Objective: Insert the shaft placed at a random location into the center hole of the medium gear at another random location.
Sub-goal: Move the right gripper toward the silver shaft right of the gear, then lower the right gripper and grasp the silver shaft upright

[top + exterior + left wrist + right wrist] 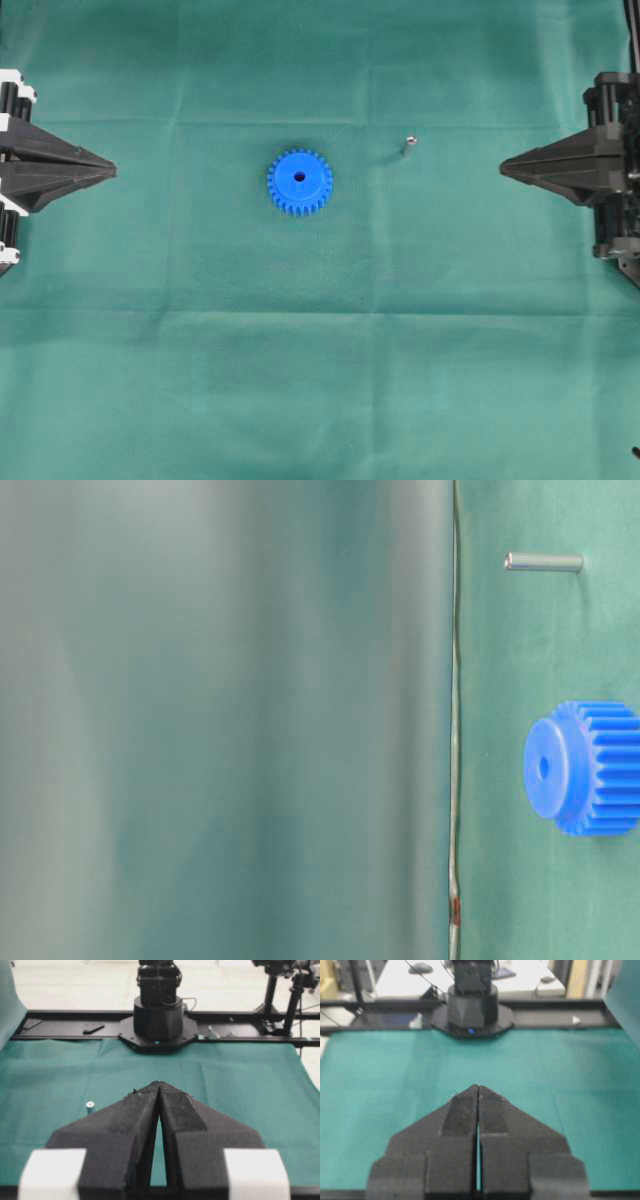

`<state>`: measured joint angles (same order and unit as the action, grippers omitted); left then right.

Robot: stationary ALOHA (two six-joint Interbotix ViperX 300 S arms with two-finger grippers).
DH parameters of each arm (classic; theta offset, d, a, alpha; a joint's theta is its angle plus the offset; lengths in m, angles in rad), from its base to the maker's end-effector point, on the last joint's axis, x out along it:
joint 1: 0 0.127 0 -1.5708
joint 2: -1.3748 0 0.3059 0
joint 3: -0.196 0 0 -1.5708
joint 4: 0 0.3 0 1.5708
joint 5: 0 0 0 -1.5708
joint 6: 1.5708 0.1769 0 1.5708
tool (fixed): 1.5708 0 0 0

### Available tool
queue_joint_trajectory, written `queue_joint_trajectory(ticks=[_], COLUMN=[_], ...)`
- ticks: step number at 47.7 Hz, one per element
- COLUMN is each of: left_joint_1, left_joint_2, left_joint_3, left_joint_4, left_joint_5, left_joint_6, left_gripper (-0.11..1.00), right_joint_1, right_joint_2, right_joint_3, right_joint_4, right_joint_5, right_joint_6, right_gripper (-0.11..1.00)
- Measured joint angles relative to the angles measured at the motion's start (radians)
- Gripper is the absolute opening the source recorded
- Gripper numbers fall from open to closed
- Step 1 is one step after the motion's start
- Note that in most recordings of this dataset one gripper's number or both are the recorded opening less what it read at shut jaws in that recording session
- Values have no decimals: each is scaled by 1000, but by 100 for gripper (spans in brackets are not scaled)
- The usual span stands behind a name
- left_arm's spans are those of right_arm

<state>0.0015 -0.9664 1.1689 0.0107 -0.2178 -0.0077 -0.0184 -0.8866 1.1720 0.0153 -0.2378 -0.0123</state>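
Note:
The blue medium gear (300, 182) lies flat near the middle of the green cloth, its dark center hole (300, 178) facing up. In the table-level view the gear (590, 768) shows its hub and center hole (544, 768). The small silvery shaft (409, 145) stands upright to the gear's right; it also shows in the table-level view as the shaft (543, 562) and in the left wrist view as the shaft (90, 1106). My left gripper (112, 172) rests shut at the left edge, my right gripper (503, 168) shut at the right edge. Both hold nothing.
The green cloth (320, 380) covers the whole table, with faint fold creases. The opposite arm's base (157, 1025) stands on a black rail beyond the cloth's far edge.

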Motion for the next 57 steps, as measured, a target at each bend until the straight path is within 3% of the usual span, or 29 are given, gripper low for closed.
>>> queue_joint_trajectory(ticks=[5, 10, 14, 20, 24, 40, 57], left_joint_1=[0, 0, 0, 0, 0, 0, 0], left_joint_2=[0, -2, 0, 0, 0, 0, 5], left_joint_3=[0, 0, 0, 0, 0, 0, 0], left_joint_4=[0, 0, 0, 2, 0, 0, 2], left_joint_5=[2, 2, 2, 2, 2, 2, 2], left_joint_6=[2, 2, 2, 2, 2, 0, 2], left_gripper=[0, 0, 0, 0, 0, 0, 0], right_joint_1=[-34, -72, -98, -140, -164, -206, -242], right_joint_2=[46, 123, 198, 333, 422, 727, 842], right_joint_3=[0, 0, 0, -14, -26, -74, -75], right_joint_4=[8, 31, 40, 49, 52, 61, 80], right_joint_5=[-2, -12, -34, -72, -104, -221, -285], right_joint_6=[0, 0, 0, 0, 0, 0, 0], right_gripper=[1, 14, 32, 70, 90, 85, 84])
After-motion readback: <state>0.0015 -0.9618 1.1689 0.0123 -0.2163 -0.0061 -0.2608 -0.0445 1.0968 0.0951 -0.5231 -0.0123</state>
